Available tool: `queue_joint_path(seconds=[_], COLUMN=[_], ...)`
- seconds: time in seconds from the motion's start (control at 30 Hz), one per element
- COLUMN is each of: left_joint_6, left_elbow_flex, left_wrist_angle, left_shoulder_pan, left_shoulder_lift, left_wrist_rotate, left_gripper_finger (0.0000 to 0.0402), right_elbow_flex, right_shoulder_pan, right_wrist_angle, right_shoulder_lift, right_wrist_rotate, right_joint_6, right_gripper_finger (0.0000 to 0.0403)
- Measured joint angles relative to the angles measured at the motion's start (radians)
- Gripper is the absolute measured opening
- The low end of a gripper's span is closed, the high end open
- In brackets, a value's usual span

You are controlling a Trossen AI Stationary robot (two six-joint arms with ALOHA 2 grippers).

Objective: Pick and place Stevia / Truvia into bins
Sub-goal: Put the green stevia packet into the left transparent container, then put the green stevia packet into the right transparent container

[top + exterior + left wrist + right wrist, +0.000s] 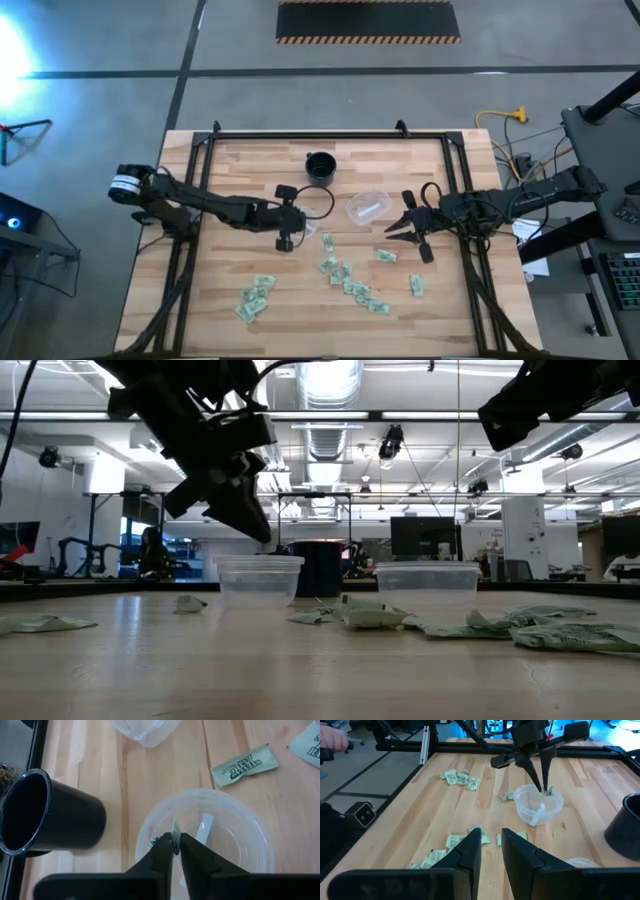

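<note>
Wooden worktop (250,170) strewn with green-and-white packets (350,285), mostly along the near side. Left gripper (176,845) over the left clear cup (250,835), fingers pinching a green packet (175,831) above a white strip on the cup. Right gripper (491,842) hovering near the other cup (368,206), fingers slightly parted, empty. "STEVIA" legible on a loose packet (245,765) beside the cup.
</note>
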Motion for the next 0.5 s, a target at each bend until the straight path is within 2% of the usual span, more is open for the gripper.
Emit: queue_joint_path(seconds=[0.27, 0.5], left_joint_6=[0.000, -0.066], left_elbow_flex=[0.000, 0.000], left_wrist_angle=[-0.009, -0.057], left_shoulder_pan=[-0.001, -0.076], left_shoulder_lift=[-0.008, -0.094], left_wrist_rotate=[-0.004, -0.005], left_gripper_finger=[0.0102, 0.0114], right_elbow_flex=[-0.001, -0.028], right_shoulder_pan=[0.000, 0.077], right_wrist_angle=[-0.001, -0.050], right_shoulder_lift=[0.002, 0.105], right_wrist_rotate=[0.000, 0.004], right_joint_6=[0.035, 0.154], right_gripper_finger=[0.0068, 0.0068])
